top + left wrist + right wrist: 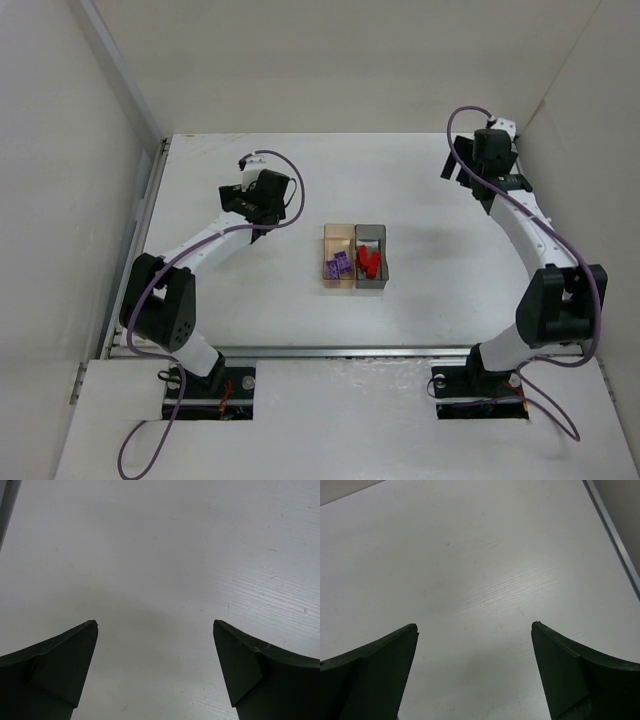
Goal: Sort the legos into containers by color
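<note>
In the top view two trays stand side by side at the table's middle. The tan tray (pixel 333 236) on the left holds purple legos (pixel 338 265). The dark grey tray (pixel 378 234) on the right holds red legos (pixel 369 262). My left gripper (pixel 256 232) is to the left of the trays, apart from them; in the left wrist view it (pixel 155 625) is open and empty over bare table. My right gripper (pixel 460 168) is far back right; in the right wrist view it (pixel 474 626) is open and empty over bare table.
White walls enclose the table on the left, back and right. A metal rail (pixel 143 225) runs along the left edge, and a rail (pixel 615 535) shows at the right in the right wrist view. Purple cables loop off both arms.
</note>
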